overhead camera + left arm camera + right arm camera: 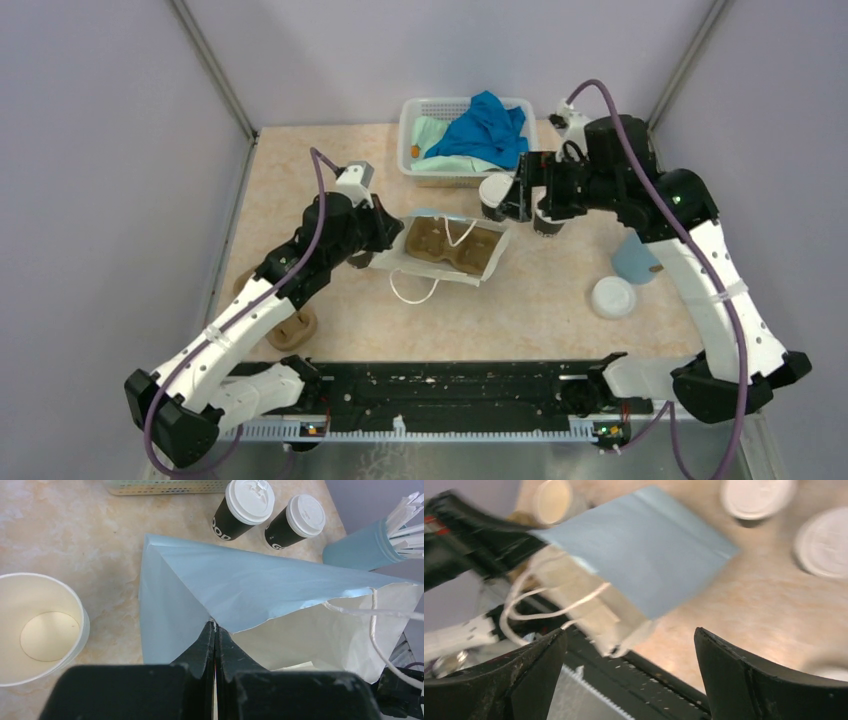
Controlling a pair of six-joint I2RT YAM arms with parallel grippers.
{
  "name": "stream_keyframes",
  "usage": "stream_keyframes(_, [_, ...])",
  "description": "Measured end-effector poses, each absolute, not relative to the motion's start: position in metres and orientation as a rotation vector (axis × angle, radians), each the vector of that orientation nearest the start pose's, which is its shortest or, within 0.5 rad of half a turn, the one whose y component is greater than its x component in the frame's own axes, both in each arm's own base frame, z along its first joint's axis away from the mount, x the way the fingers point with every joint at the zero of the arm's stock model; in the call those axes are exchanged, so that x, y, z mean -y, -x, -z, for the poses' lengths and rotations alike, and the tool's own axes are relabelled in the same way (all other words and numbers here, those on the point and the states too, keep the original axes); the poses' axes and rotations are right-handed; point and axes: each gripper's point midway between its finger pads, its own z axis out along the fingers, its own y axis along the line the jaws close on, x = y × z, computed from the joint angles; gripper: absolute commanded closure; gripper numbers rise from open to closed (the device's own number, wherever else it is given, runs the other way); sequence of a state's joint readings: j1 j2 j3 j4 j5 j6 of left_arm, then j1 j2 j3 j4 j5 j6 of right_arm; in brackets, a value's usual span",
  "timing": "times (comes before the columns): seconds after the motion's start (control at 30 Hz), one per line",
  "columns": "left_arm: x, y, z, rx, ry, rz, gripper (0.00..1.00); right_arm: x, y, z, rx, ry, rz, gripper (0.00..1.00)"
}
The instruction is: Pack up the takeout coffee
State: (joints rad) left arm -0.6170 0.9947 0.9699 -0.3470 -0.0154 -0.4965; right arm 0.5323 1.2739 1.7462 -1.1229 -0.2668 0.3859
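Crowding coffees [249, 502]: basket [408, 140], bag [260, 585], blue cup [357, 550]

Robot lab test cell
Plain grey walls [100, 150] box in a table [560, 300]; two arms [240, 315] bolted to its rail [450, 395].

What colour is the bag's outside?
Light blue; the bag is white inside. Shows best in the left wrist view.
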Motion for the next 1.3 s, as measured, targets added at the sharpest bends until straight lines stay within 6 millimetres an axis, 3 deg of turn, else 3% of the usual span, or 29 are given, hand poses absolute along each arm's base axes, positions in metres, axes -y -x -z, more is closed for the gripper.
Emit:
stream_keyframes(0.07, [0.213,-0.270,-0.264,-2.012,-0.111,0.712,1.00,-0.180,-0.241,-0.347,-2.284,0.244,-0.649,0.01])
stream_keyframes(0.13, [0.213,-0.271,-0.265,-2.013,-0.112,0.711,1.00,-0.149,-0.258,-0.326,-2.316,0.131,-0.486,0.01])
stream_keyframes(0.3, [0.214,-0.272,-0.265,-2.016,-0.113,0.710,1.00,-0.087,-0.312,-0.250,-2.467,-0.119,-0.136,0.01])
stream_keyframes(0.43, [0.215,-0.274,-0.266,-2.017,-0.114,0.709,1.00,-0.072,-0.346,-0.200,-2.566,-0.149,0.012,0.01])
stream_keyframes(0.6, [0.215,-0.274,-0.265,-2.018,-0.117,0.707,1.00,-0.070,-0.368,-0.163,-2.629,-0.105,0.092,0.02])
stream_keyframes(0.87, [0.216,-0.276,-0.263,-2.022,-0.131,0.699,1.00,-0.066,-0.388,-0.156,-2.624,-0.056,0.099,0.07])
stream_keyframes(1.3, [0.218,-0.278,-0.262,-2.026,-0.145,0.688,1.00,-0.066,-0.401,-0.150,-2.629,0.008,0.115,0.07])
